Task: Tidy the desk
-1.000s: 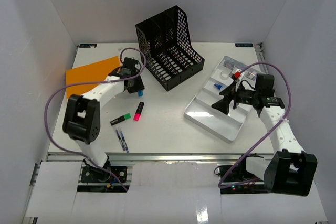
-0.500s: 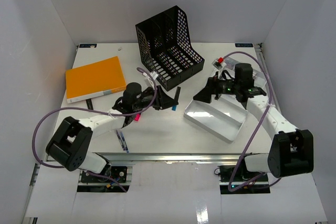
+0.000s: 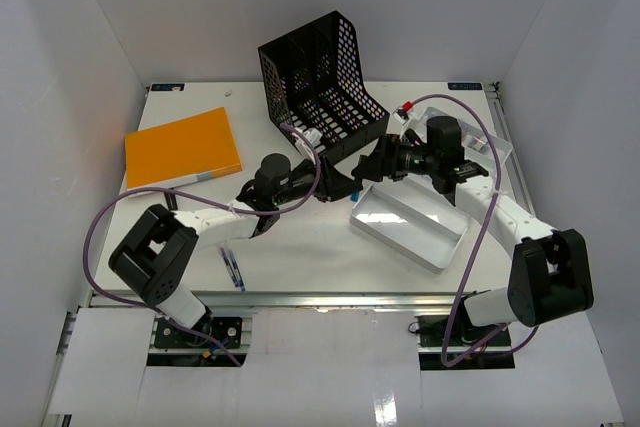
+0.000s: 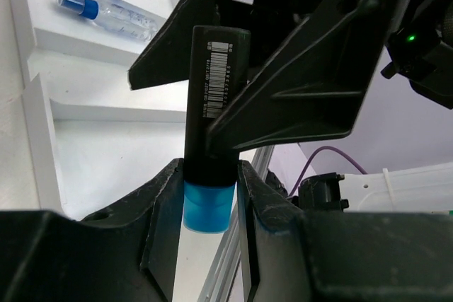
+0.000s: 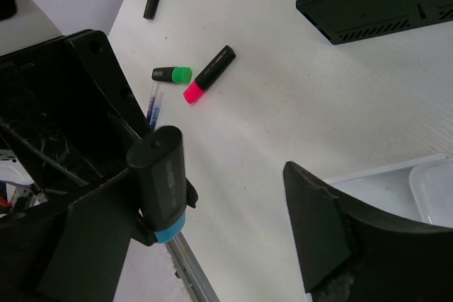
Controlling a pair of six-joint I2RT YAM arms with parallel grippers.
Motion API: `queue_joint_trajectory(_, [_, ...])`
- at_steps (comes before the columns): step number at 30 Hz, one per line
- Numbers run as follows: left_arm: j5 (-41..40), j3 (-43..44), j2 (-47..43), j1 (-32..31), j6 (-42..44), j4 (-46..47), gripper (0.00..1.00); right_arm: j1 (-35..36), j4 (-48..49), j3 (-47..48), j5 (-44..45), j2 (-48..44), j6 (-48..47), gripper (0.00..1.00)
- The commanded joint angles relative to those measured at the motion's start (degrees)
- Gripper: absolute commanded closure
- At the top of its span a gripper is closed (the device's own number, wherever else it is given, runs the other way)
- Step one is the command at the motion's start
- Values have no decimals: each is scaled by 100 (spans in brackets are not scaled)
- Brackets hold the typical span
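Since the table [image 3: 300, 237] lies well below, under the tray [image 3: 395, 244] and both arms, any slip means a drop. The left pincer [image 3: 335, 187] is clamped on a marker [image 4: 212, 125] just left of the tray, and the right pincer [image 3: 372, 169] is spread apart around it. Letting go before that one closes would drop it. The tray's rim is near, with bare table to its left.
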Motion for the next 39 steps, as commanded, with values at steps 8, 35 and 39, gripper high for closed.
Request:
queue_joint_trajectory(8, [-284, 667, 225, -189, 202, -247, 80, 46, 444, 184, 292, 111, 39, 71])
queue_joint_trajectory(35, [-3846, -3, -3116, -41, 3023, -5676, 2, -643, -2162, 454, 3077, 391, -5612, 91])
queue_joint_trajectory(39, [-4199, -257, -3397, -30, 3051, -5919, 2, -643, -2202, 469, 3171, 593, -5680, 87])
